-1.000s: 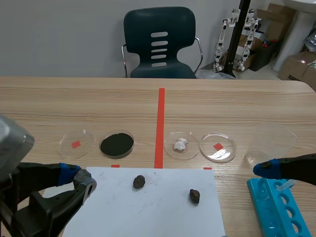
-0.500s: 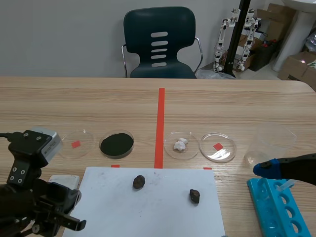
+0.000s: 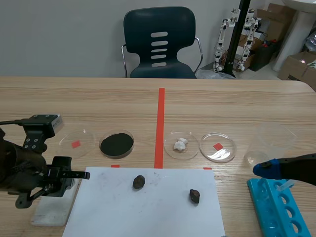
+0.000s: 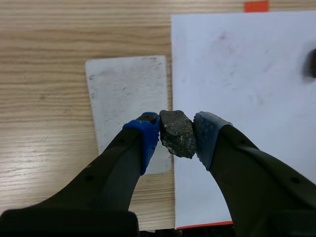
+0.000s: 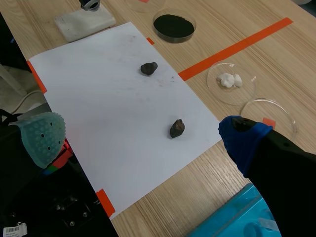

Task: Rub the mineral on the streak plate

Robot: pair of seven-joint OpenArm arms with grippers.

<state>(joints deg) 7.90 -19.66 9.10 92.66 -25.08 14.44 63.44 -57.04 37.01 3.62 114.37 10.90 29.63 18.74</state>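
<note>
My left gripper [image 4: 176, 134] is clamped on the mineral [image 4: 177, 132], poised over the edge of the plate [image 4: 126, 91] beside the paper [image 4: 247, 89]; contact unconfirmed; the arm has swung down within the second, so I judge rubbing imminent; right gripper [image 5: 143, 140] gapes wide, empty.

Black arms [image 3: 22, 165] — thick jaws, blue pads [image 4: 147, 138].

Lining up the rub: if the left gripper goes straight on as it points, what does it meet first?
Probably the streak plate, near its edge beside the white paper, with the mineral in the left gripper touching first. Depth is unclear; it might partly catch the paper.
</note>
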